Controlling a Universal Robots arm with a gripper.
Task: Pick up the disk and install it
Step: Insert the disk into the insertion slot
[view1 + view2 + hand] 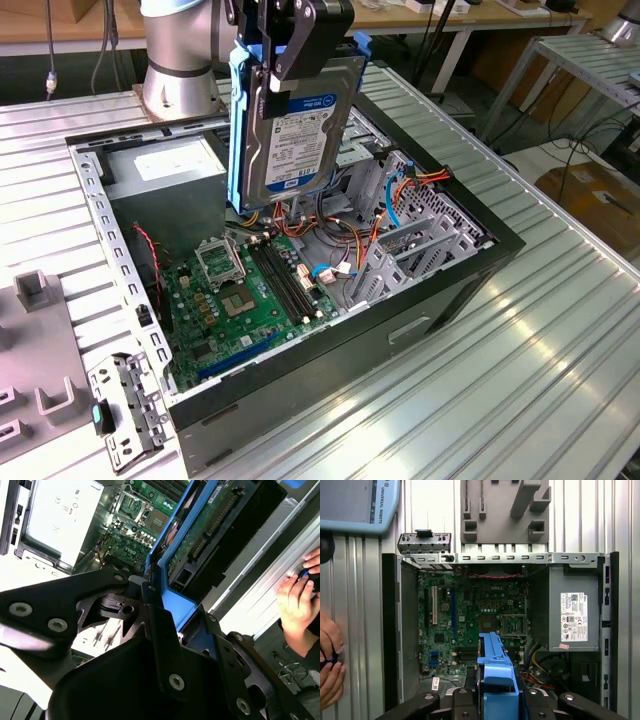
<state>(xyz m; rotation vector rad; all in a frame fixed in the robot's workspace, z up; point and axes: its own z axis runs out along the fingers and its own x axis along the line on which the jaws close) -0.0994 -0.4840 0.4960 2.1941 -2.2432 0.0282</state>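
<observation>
The hand (pixel 280 65) gripped the disk (pixel 295 130) upright above the open computer case (pixel 400 335) on the worktop (pixel 520 400). Inside the case lay a green circuit board (pixel 240 300), cables (pixel 335 238) and a grey box (pixel 165 165) with a white label; the disk's label was white and blue

The disk (pixel 290 120) has a silver metal body (its label (pixel 305 140) looks glossy) and a smooth blue plastic rail (pixel 237 130). The table (pixel 520 380) is ribbed, shiny metal.
</observation>
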